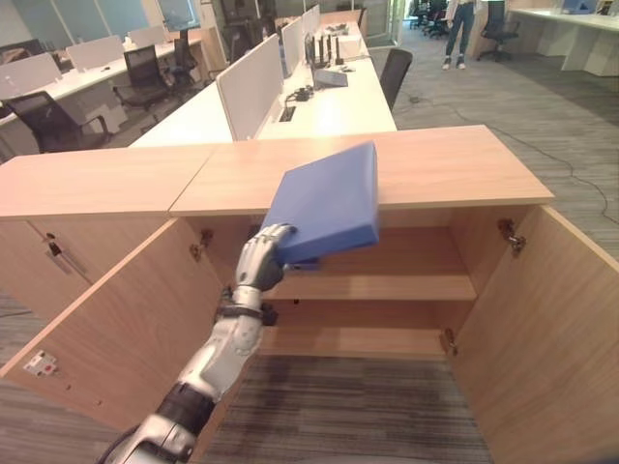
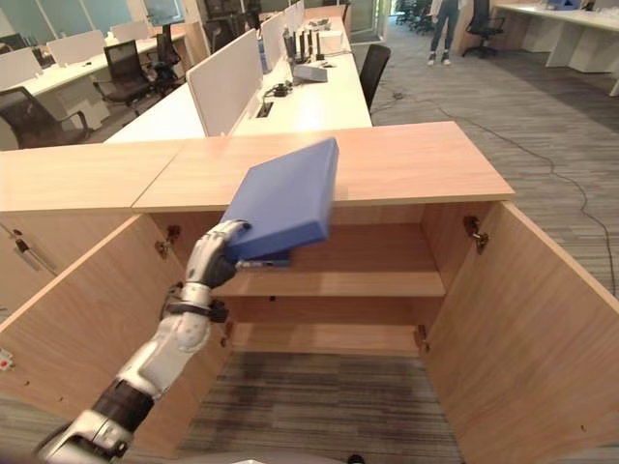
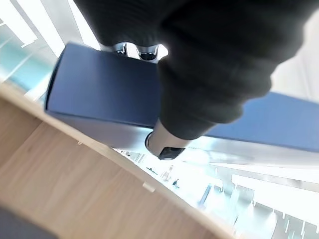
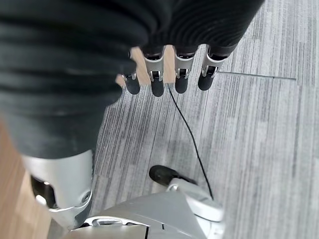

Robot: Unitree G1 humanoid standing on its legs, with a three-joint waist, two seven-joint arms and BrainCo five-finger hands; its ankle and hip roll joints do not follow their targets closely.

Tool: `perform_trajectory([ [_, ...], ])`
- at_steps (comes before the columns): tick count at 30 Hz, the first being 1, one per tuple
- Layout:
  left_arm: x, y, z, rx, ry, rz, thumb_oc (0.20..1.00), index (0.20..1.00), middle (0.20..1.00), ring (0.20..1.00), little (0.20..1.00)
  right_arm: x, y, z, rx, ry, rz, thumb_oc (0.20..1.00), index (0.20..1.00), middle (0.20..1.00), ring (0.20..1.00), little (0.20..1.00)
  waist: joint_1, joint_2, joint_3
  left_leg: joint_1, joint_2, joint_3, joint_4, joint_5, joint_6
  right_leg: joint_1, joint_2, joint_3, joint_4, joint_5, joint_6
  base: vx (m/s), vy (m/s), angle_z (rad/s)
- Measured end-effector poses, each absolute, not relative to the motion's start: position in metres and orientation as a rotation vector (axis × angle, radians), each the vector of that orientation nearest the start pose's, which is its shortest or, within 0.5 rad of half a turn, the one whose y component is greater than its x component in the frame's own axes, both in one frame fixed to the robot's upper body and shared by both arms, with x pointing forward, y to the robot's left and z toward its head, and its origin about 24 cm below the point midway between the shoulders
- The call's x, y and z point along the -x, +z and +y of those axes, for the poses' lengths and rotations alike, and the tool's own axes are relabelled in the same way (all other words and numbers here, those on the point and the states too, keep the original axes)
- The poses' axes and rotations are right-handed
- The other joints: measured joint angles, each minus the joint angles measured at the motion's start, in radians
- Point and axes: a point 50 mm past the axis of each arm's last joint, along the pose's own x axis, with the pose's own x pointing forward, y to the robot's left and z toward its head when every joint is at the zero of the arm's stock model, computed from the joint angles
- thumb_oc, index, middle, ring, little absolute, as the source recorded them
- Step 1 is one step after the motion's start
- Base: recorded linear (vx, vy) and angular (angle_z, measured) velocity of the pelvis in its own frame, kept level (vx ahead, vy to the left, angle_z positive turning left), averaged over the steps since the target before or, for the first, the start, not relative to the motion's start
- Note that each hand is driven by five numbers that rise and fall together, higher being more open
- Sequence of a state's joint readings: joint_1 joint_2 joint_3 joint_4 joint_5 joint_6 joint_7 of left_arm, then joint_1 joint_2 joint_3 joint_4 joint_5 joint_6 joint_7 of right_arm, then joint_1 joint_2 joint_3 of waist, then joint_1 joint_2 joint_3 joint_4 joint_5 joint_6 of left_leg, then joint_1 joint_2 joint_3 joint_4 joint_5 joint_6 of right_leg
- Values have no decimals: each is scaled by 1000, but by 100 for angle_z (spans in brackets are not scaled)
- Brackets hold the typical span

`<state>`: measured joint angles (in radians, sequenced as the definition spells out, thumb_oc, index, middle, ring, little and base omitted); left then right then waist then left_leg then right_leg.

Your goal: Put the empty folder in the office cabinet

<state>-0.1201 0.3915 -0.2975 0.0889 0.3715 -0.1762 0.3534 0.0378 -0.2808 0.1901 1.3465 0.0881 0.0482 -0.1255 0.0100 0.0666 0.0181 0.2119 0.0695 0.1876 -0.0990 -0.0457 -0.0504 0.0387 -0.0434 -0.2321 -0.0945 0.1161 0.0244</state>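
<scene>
Above the left hand [image 1: 259, 259], fingers clamped on its lower corner, blue folder [image 1: 325, 201]: stiff, light, likely slick; right hand [image 4: 169, 74] relaxed.

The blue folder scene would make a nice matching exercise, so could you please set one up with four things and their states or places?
Things:
1. blue folder
2. left hand
3. right hand
4. cabinet doors

States:
A. swung open
B. hanging open above the carpet
C. held tilted before the cabinet opening
D. shut on the folder's lower corner

Pairs: 1-C, 2-D, 3-B, 4-A
</scene>
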Motion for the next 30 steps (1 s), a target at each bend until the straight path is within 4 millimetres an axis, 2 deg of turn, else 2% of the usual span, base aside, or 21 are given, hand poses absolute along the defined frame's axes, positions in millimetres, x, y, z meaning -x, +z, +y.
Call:
perform_trajectory([
  [4,-254,67,180,-559,-59,-245,200,200,200,200,200,-38,-164,-260,360,-182,1441,1000,1000,1000,1000,1000,15,-5,6,-12,1,-10,0,1,0,-6,-1,-8,0,-1,0,7,4,7],
  [6,-248,59,186,-472,-102,-176,200,200,200,200,200,-37,-164,-262,359,-165,1454,1000,1000,1000,1000,1000,26,-12,21,-13,2,-15,0,5,4,-3,-1,-15,0,-2,-2,17,-2,10],
  [12,-217,36,186,-307,-196,-16,200,200,200,200,200,-45,-164,-261,367,-142,1434,1000,1000,1000,1000,1000,37,-25,76,1,3,-30,10,15,4,15,-1,-30,0,-6,0,-5,-2,8],
  [14,-201,41,188,-278,-199,15,200,200,200,200,200,-55,-164,-253,376,-93,1368,1000,1000,1000,1000,1000,33,-35,93,4,4,-28,10,15,4,17,1,-29,0,-6,-1,-16,-16,-1],
  [17,-185,38,198,-244,-218,87,200,200,200,200,200,-50,-164,-254,366,-91,1367,1000,1000,1000,1000,1000,31,-35,94,5,4,-31,10,14,4,16,0,-30,0,-6,-1,-36,-29,3],
  [23,-185,35,201,-122,-228,141,200,200,200,200,200,-49,-163,-255,365,-80,1368,1000,1000,1000,1000,1000,32,-35,94,4,4,-31,10,15,3,18,0,-28,0,-7,1,-2,-3,-1],
  [27,-184,32,198,6,-241,170,200,200,200,200,200,-44,-165,-253,367,-62,1386,1000,1000,1000,1000,1000,30,-48,84,3,4,-32,9,15,3,17,0,-28,0,-6,2,0,0,0],
  [30,-183,32,198,38,-236,181,200,200,200,200,200,-43,-165,-252,362,-51,1390,1000,1000,1000,1000,1000,32,-56,73,3,3,-31,9,14,4,17,0,-27,0,-6,3,0,0,0],
])
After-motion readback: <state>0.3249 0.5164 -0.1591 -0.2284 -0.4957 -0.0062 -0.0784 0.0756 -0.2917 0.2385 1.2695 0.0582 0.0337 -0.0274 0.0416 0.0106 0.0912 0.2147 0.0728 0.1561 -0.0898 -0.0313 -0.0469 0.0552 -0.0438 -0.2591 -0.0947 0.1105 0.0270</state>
